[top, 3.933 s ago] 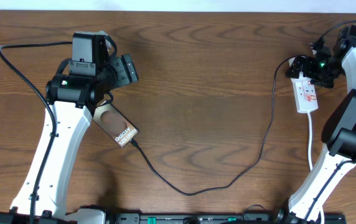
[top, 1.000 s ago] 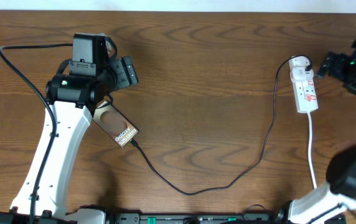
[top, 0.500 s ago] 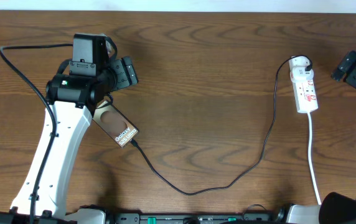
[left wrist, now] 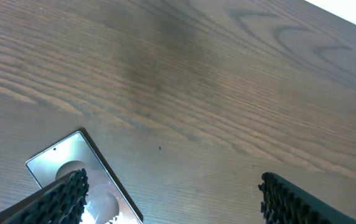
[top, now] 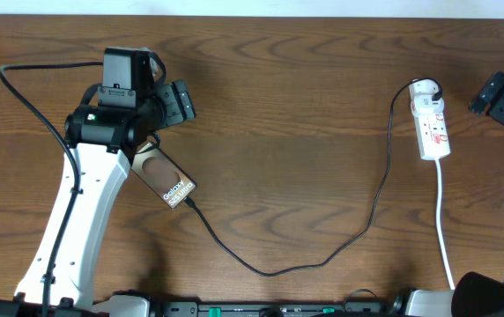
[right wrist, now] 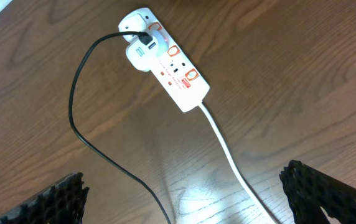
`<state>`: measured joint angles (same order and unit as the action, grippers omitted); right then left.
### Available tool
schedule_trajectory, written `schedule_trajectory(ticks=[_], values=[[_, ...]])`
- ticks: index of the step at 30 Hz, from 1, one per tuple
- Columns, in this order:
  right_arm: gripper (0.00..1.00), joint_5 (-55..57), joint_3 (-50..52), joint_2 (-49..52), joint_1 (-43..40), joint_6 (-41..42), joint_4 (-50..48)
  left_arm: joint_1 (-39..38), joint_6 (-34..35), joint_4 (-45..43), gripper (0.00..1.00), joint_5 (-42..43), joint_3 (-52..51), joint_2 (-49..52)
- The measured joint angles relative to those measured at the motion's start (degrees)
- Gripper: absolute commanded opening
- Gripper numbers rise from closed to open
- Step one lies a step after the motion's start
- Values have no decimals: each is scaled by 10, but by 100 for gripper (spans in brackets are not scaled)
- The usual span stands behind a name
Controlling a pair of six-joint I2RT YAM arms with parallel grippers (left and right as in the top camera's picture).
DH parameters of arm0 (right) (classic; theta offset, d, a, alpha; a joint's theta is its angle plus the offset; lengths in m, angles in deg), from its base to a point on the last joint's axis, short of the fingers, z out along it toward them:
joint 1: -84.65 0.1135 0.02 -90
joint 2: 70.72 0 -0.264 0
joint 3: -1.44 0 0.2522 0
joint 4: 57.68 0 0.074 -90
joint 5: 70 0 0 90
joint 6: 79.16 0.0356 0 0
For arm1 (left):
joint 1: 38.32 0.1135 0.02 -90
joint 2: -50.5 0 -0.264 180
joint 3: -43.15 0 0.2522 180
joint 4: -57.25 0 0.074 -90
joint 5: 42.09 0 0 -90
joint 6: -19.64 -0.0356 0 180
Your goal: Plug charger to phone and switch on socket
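A silvery phone lies flat on the left side of a wooden table. A thin black charger cable meets its lower end and curves across to a white power strip on the right, where it is plugged in. The left gripper hangs wide open and empty above the phone's corner. The right gripper, equally wide open and empty, is clear of the strip.
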<state>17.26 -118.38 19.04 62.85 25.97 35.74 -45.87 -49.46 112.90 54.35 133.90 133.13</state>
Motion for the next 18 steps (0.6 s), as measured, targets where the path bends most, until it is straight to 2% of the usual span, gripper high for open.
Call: schedule_trajectory(ticks=[7,14,18], values=[[99,0,0,0,0,0,0,0,0,59,87,-25,0,0],[99,0,0,0,0,2,0,0,0,79,86,-37,0,-3],[99,0,0,0,0,2,0,0,0,73,87,-52,-11,-44]])
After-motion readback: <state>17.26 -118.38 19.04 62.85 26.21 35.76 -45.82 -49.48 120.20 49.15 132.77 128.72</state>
